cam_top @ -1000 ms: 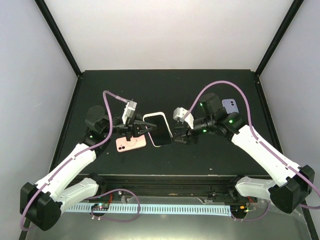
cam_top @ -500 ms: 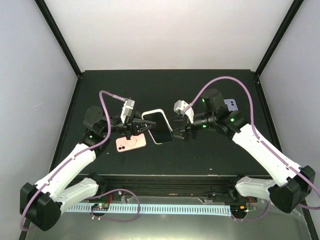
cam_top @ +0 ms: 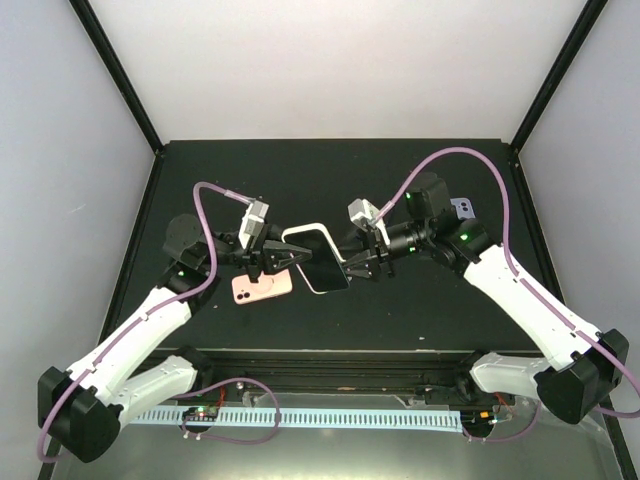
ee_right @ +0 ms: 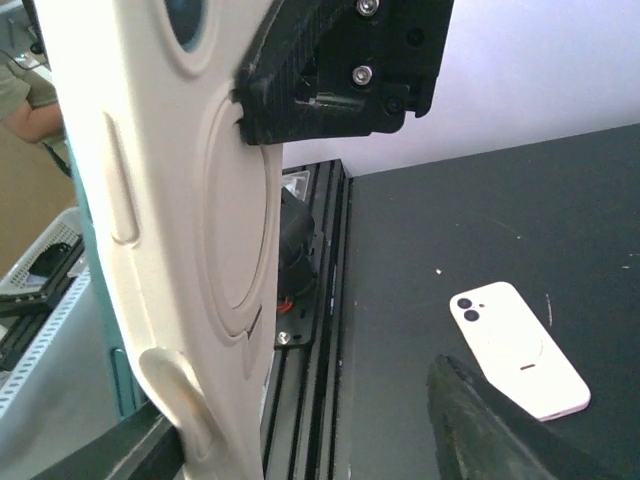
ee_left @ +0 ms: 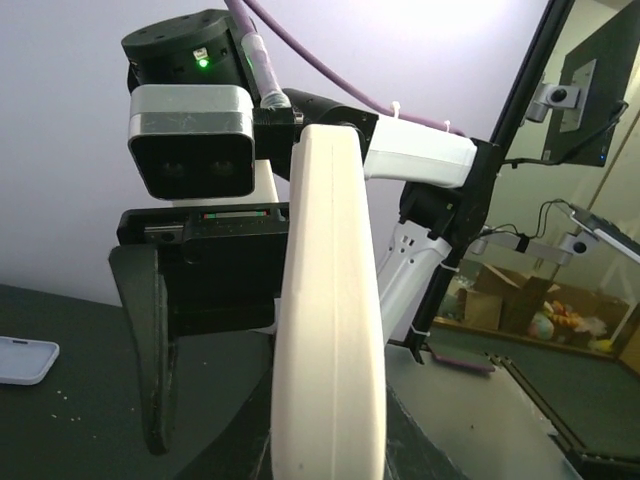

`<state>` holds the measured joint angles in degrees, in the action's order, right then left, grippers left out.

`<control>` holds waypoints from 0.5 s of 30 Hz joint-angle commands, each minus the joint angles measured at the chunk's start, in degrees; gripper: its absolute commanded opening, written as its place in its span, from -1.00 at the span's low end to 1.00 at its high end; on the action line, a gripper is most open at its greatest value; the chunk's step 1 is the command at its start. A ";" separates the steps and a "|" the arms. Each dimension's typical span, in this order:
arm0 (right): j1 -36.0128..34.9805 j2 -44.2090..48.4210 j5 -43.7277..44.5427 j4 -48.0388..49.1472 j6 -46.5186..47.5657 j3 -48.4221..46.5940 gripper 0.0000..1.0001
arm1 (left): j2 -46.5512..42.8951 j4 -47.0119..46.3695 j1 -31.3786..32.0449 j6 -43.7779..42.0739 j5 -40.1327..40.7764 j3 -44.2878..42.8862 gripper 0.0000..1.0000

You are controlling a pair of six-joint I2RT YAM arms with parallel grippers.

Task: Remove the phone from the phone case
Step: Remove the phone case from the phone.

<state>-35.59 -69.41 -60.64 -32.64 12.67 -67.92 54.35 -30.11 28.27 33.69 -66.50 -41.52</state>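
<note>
Phone (cam_top: 318,258) is in its cream case (ee_left: 330,330), held up off the surface (cam_top: 400,320) mid-way between the two arms. Its dark screen faces up in the top view and it sits at a slant.

Left claw (cam_top: 272,262) is clamped on the phone's left end. In the right wrist view a black finger (ee_right: 330,100) presses flat on the case back (ee_right: 170,230), by the round ring moulded there.

Right claw (cam_top: 362,265) is at the phone's right end, spread wide. One finger (ee_right: 490,430) stands well off the case back, and the other shows only as a dark sliver at the lower left of that view. The left wrist view looks along the case's cream edge. There a right finger (ee_left: 150,350) hangs beside the case with a clear gap, not touching.

Pink phone (cam_top: 262,287) lies flat on the surface just below the left claw, back up with its camera bump showing (ee_right: 518,348). Purple phone (cam_top: 464,208) lies near the far right of the surface, half hidden behind the right arm. A pale flat item (ee_left: 25,358) lies on the surface at the left edge of the left wrist view, and I can't tell what it is.
</note>
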 commanded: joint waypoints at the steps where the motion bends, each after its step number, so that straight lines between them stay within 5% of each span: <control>1: -0.56 1.45 -5.29 10.03 -1.37 -3.29 0.03 | 1.03 6.88 1.08 -0.57 -3.97 -0.10 -0.97; 5: -0.59 1.14 0.20 11.04 -2.16 -1.69 -0.25 | 1.10 7.12 0.48 -0.73 -3.02 -0.07 -0.97; 15: -0.57 1.61 -4.85 11.41 -3.15 1.97 -0.82 | 2.45 10.57 -2.07 -1.63 6.25 -0.21 -0.97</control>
<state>-35.64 -69.36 -61.41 -29.21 9.41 -65.76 54.57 -25.65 26.89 31.88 -63.55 -41.85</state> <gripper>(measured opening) 0.149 0.115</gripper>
